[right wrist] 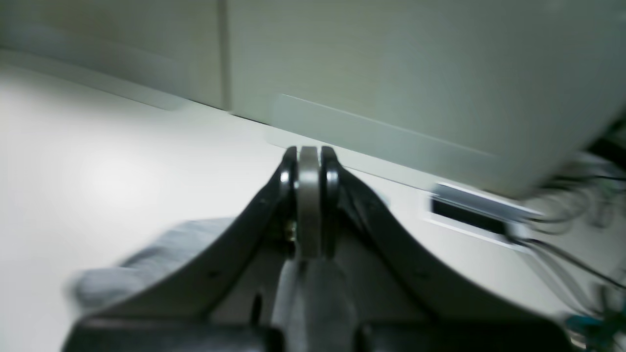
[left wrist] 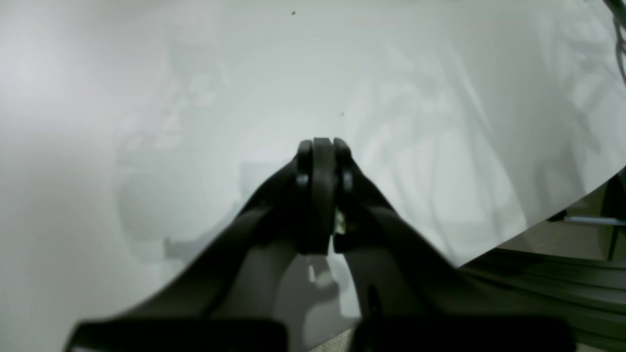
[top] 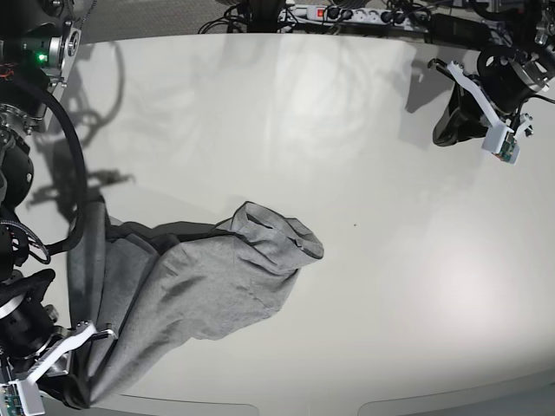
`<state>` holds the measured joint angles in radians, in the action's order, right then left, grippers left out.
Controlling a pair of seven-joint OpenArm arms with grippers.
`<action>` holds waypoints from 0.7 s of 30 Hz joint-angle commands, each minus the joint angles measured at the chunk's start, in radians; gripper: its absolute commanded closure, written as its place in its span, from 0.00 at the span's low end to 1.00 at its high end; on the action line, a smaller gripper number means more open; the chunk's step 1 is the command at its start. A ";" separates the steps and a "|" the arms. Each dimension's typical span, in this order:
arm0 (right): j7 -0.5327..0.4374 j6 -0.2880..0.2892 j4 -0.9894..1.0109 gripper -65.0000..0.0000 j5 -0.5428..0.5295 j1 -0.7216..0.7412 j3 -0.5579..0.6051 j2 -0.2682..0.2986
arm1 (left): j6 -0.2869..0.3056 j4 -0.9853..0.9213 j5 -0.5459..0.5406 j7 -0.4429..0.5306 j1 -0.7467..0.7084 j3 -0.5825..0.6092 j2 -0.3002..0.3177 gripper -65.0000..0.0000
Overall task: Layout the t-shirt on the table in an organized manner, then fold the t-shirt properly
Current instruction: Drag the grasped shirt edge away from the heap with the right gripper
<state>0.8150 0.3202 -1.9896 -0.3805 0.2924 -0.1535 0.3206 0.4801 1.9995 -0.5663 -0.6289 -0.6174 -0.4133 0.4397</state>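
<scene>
The grey t-shirt (top: 199, 286) lies crumpled on the off-white table (top: 390, 260) at the front left, one end bunched into a fold (top: 273, 234) near the middle. No lettering shows. My right gripper (top: 80, 388) is at the shirt's front-left end. In the right wrist view this gripper (right wrist: 309, 195) is shut on a strip of grey fabric, with more of the shirt (right wrist: 146, 259) hanging below it. My left gripper (top: 444, 132) hovers over bare table at the far right, well away from the shirt. In the left wrist view it (left wrist: 323, 146) is shut and empty above the table (left wrist: 146, 98).
A power strip and cables (top: 347, 13) run along the table's far edge. The right wrist view shows a pale panel (right wrist: 391, 73), a cable slot (right wrist: 469, 215) and loose cables (right wrist: 577, 264). The table's curved edge (left wrist: 538, 220) lies close to my right gripper.
</scene>
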 commanded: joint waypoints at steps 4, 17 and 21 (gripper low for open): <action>-0.026 -0.144 -0.016 1.00 0.076 0.018 -0.005 0.012 | 0.003 0.014 -0.014 0.022 -0.003 -0.006 0.012 1.00; 0.095 -0.160 -0.016 0.43 0.201 0.008 -0.005 0.015 | 0.003 0.014 -0.015 0.022 -0.003 -0.006 0.012 1.00; 0.099 -0.202 -0.015 0.35 0.201 -0.038 -0.005 0.026 | 0.003 0.014 -0.014 0.022 -0.003 -0.006 0.012 1.00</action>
<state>0.9363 0.1184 -1.9896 -0.1757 0.2337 -0.1551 0.3378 0.4801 1.9995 -0.5682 -0.6292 -0.6174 -0.4133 0.4400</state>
